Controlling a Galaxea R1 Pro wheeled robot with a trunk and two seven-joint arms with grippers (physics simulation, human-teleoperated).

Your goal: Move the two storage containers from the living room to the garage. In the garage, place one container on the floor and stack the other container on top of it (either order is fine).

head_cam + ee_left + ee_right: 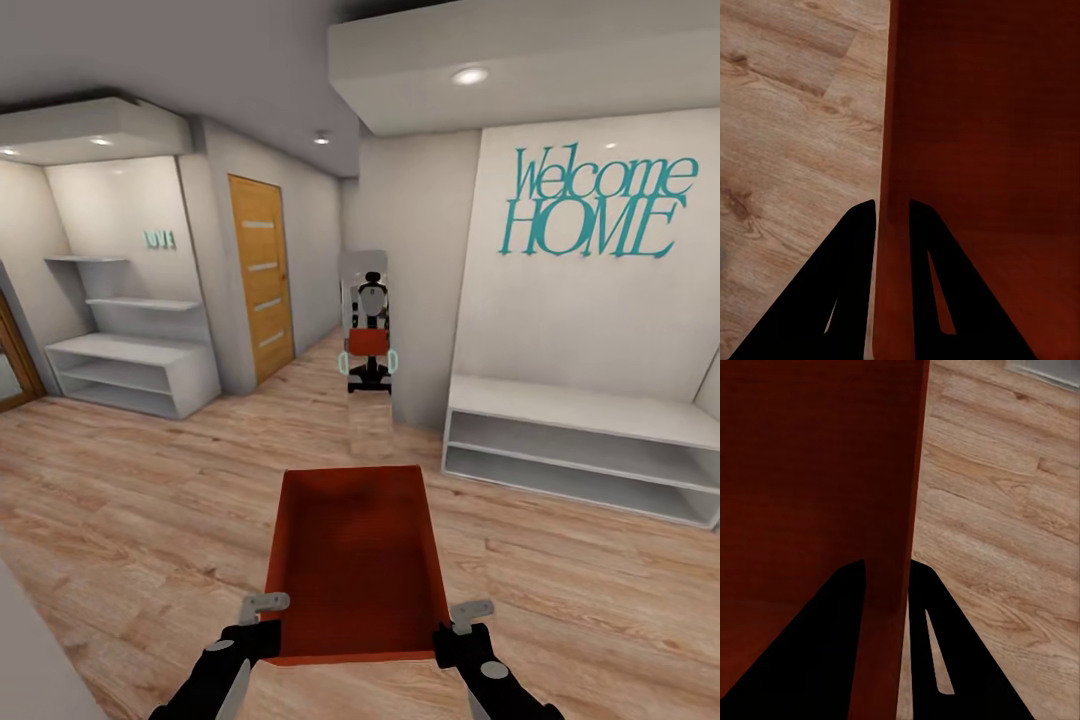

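Bin: one orange-red bin (355,560) is up in the air in front of the robot, above the light wood floor (130,500). It has no lid and looks empty.

Long way of the bin: it points straight ahead, away from the robot, toward the tall mirror (367,335).

Left gripper: the left gripper (262,608) is clamped on the near left corner of the bin. In the left wrist view, one finger (832,300) is outside the thin wall (891,150) and the other is inside.

Right gripper: the right gripper (468,615) is clamped on the near right corner in the same way. In the right wrist view the wall (913,510) runs between its two fingers (945,652).

Which arm is nearer: both are just as near. Each holds one side, so the bin hangs level between them.

Room: this is a hall with white shelves (135,365) on the left, a low white shelf (580,450) on the right and a wooden door (260,280) further on. Big blue letters (595,205) on the wall say "Welcome HOME".

Mirror: it shows the robot holding the bin, small and far off.

Step now: I think the robot is carrying the first bin toward the garage.

Next: the robot likely has to roll on and find the way. Both grips must stay tight and level, or the bin could tip.

Watch out: the bin sticks out in front, so its far end could bump a wall or a door frame on a turn.
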